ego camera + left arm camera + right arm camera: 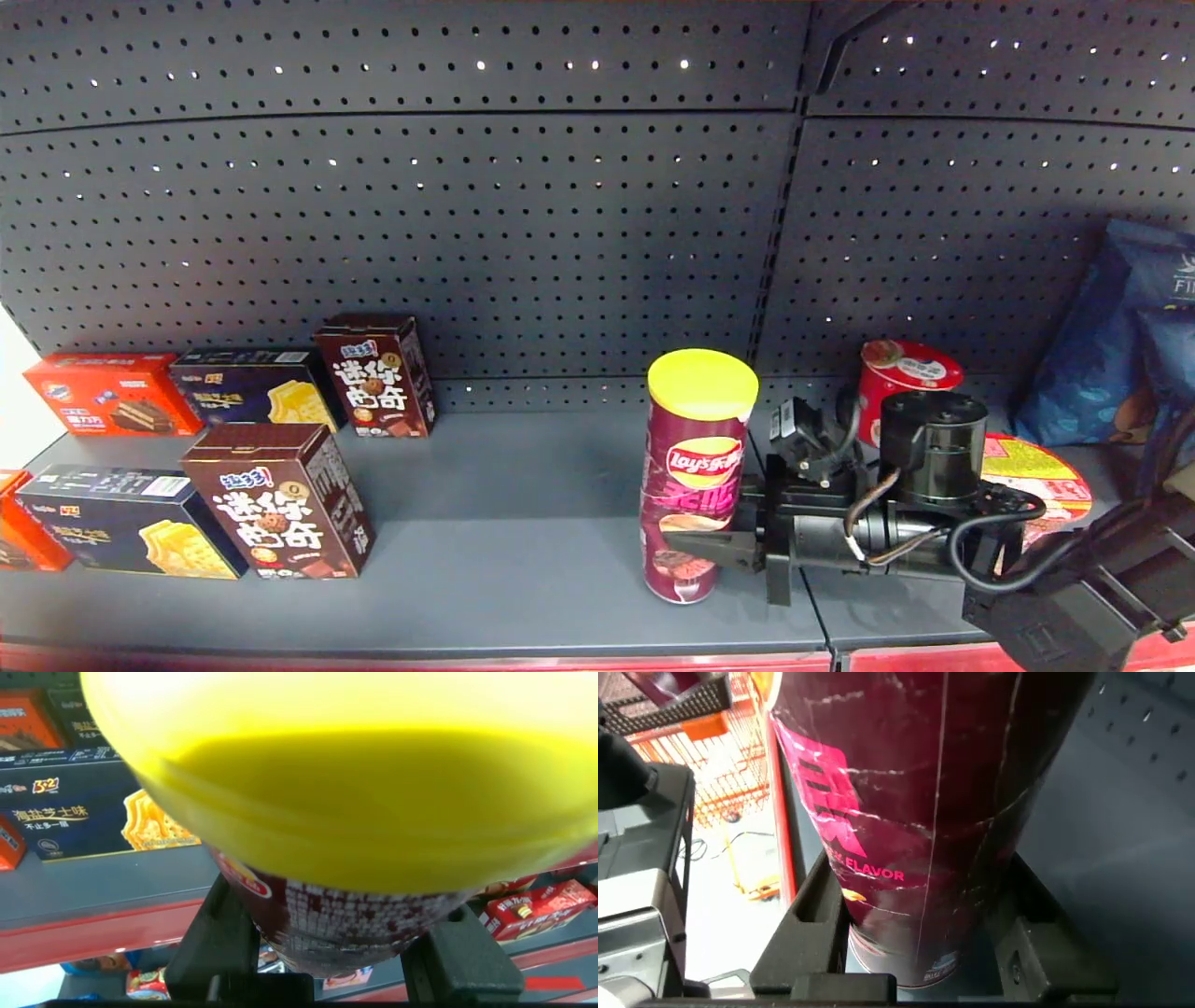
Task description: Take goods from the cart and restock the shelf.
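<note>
Two snack cans are showing here, one in each pincer. In the head view the chips can [698, 467] is being held upright over the grey shelf [523, 541], towards its front edge. The right gripper [698, 551] is coming in from the right and clamping the can low on its body, one finger crossing the front of the label. The right wrist view is giving us the same grip, its fingers [808, 924] pressing on either side of the maroon wall, with an orange wire cart [719, 793] standing beyond the shelf edge.

The left gripper [341, 952] is carrying a yellow-lidded tube [355, 905]. Its dark fingers are sitting on both flanks, and we are taking that as a firm hold, though the big lid is hiding much of the contact.

Behind the right arm, a red cup [901, 373] and a flat noodle bowl [1036, 471] are sitting just beside the wrist and crowding that side. A blue bag [1111, 345] is leaning on the pegboard [467, 233] farther right. To the left, a bare stretch of shelf is separating the chips can from the front cookie box [280, 513], the rear cookie box [376, 375], a navy box [121, 523] and an orange box [112, 392], all well apart from it.
</note>
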